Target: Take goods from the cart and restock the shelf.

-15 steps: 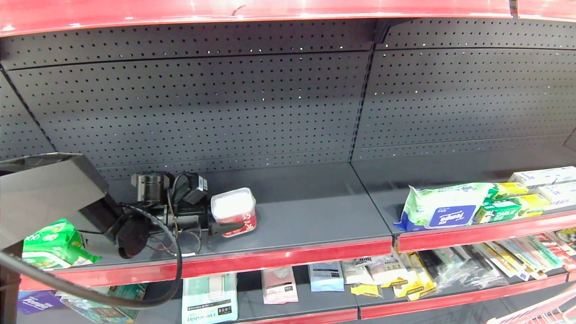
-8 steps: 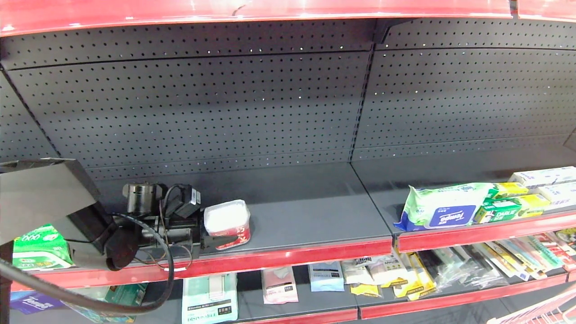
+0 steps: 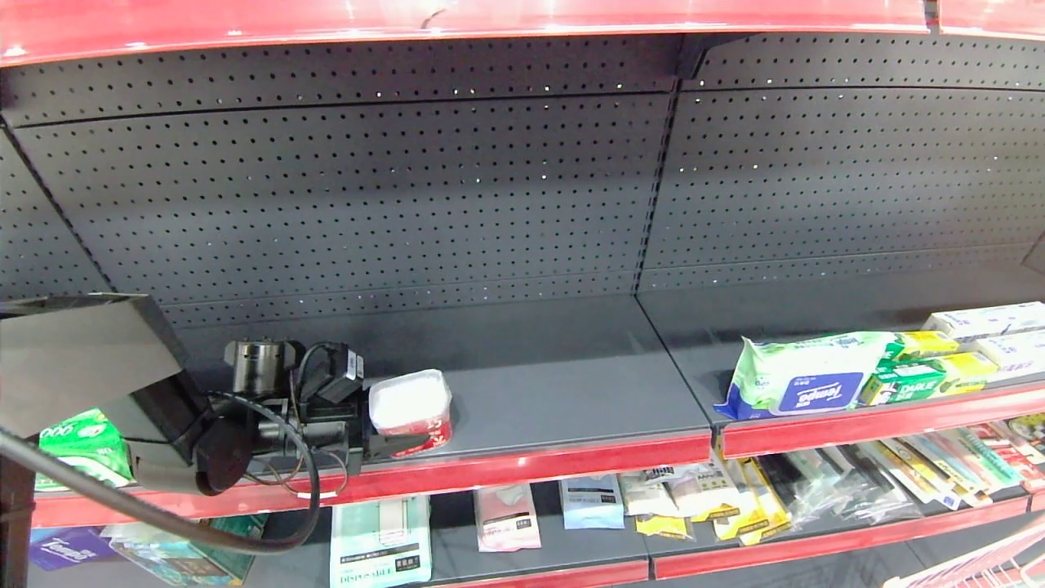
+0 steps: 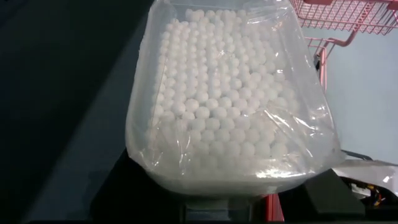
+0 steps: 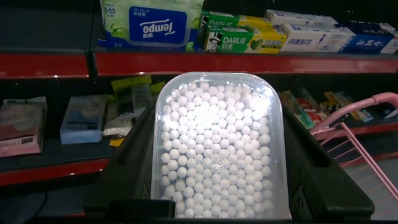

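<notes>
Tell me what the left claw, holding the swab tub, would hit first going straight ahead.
Nothing near: the left claw with the swab tub points along bare shelf. Farther on, probably the wipes pack, though depth is unclear.

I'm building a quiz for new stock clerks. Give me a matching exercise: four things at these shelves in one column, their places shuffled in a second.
Things:
1. wipes pack
2. green pack
3. swab box
4. pink pouch

Places:
a. in the left gripper
b. on the lower shelf
c. on the shelf, right section
d. on the shelf, far left end

Pairs: 1-c, 2-d, 3-a, 4-b
</notes>
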### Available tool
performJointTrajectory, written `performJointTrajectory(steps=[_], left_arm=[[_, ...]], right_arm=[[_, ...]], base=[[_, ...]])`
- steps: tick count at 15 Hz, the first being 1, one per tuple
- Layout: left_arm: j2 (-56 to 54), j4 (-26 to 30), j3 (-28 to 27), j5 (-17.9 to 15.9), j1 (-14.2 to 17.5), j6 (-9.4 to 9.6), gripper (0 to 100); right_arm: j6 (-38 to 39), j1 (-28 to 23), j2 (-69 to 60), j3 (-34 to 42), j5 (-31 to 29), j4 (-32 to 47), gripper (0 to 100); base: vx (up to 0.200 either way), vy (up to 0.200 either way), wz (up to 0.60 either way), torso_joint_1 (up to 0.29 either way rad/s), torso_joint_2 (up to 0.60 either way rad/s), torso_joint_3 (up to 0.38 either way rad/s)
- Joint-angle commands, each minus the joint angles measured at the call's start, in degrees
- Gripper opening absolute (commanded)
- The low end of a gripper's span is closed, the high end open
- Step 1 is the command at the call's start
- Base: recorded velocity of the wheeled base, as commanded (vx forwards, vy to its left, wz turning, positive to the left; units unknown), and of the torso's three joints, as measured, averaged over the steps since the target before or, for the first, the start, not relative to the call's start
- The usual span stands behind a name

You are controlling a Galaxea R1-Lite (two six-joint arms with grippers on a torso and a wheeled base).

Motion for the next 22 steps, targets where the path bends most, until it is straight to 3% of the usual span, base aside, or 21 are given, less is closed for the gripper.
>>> performJointTrajectory(steps=[1, 7, 22], left_arm=[[0.1, 0.1, 0.0, 0.0, -0.1, -0.03, 0], [0.1, 0.1, 0.5, 0.0, -0.1, 1.11, 0], [-0.9, -2.3, 4.9, 1.6, -0.5, 0.58, 0]], right_arm=[[0.0, 0.0, 0.1, 0.0, 0.0, 0.0, 0], [0.0, 0.0, 0.1, 0.3, 0.0, 0.1, 0], [0.1, 0.0, 0.1, 0.5, 0.0, 0.0, 0]], base=[[0.0, 0.0, 0.0, 0.0, 0.0, 0.0], [0.0, 0.0, 0.0, 0.0, 0.0, 0.0], [0.0, 0.0, 0.0, 0.0, 0.0, 0.0]])
